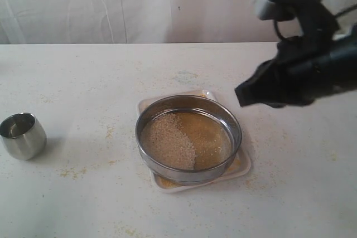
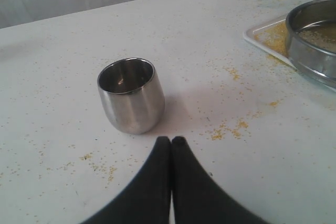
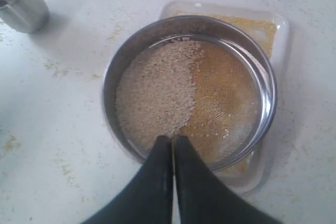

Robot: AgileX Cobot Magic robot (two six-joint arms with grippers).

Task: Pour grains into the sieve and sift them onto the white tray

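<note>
Sieve (image 1: 184, 172): round steel ring, fine mesh, on flat white plastic tray (image 1: 244, 166), middle of table (image 1: 83, 82).
Grains (image 1: 167, 140): sandy tan granules inside sieve.
Right pincer (image 3: 172, 139): pressed together, raised near sieve.
Left pincer (image 2: 171, 140): pressed together, near rounded steel cup (image 2: 131, 95).

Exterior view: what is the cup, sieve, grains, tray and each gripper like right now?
Steel cup, upright, looks empty.
Sieve, level, mesh about half covered.
Grains, lying mostly in one half of the Sieve.
White tray, under the Sieve, dusted with yellow powder.
Left gripper, shut, empty, near the Steel cup.
Right gripper, shut, empty, above the Sieve.
</note>
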